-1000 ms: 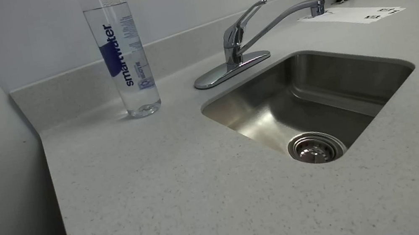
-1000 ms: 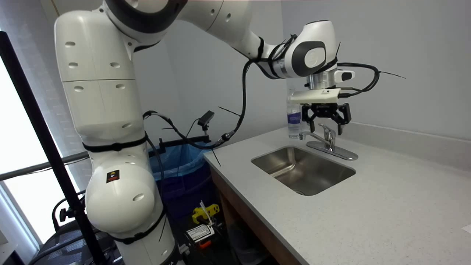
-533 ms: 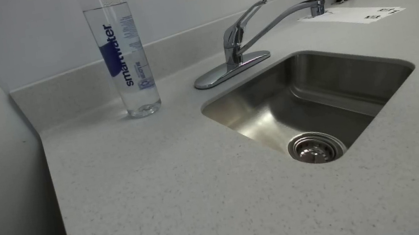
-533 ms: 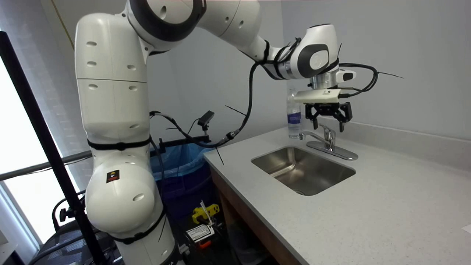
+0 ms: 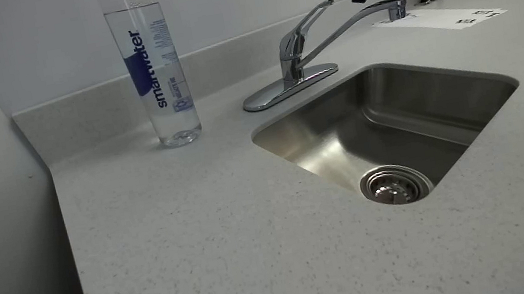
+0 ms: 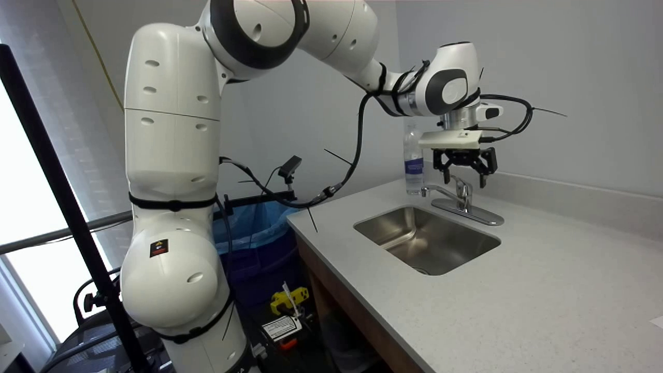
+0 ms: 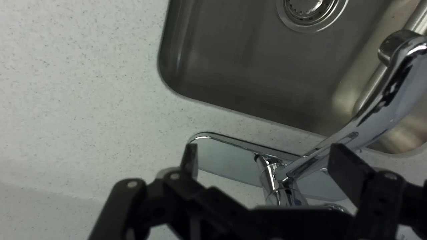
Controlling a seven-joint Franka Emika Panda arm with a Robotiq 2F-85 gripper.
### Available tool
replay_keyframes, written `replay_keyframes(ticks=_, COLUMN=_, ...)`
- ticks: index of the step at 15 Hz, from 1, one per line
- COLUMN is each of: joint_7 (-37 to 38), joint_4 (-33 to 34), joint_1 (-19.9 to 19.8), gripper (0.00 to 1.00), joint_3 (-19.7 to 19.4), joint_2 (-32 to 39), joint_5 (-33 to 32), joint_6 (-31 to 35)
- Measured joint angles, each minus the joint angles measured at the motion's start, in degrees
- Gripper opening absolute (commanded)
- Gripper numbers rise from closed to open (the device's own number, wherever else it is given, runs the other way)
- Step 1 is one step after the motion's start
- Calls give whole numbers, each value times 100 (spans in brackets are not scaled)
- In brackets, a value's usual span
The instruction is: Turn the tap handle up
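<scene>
Beside the sink, the glossy chrome tap handle slants upward near the gripper, jaws parted.

The tap handle and spout gleam at me, polished metal, while the metal sink has a softer, satin sheen. The surface looks matt, the bottle clear, glossy plastic.

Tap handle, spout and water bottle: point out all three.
Tap handle [image 5: 307, 18]: in an exterior view, on the slanting lever.
Spout [image 7: 380, 115]: in the wrist view, on the curved tube.
Water bottle [image 5: 153, 67]: in an exterior view, on the printed side.
</scene>
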Motion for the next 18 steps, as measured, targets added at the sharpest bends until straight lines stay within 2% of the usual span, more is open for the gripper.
replay_keyframes(ticks=13, joint_7=378, joint_4=762, joint_1=54, gripper=100, joint_3=29, joint_2=408, joint_5=-17, joint_6=134)
replay_keyframes(ticks=18, joint_7=699, joint_4=945, joint_1=53, gripper=100, joint_3=-30, joint_2=561, joint_5=-23, joint_6=767)
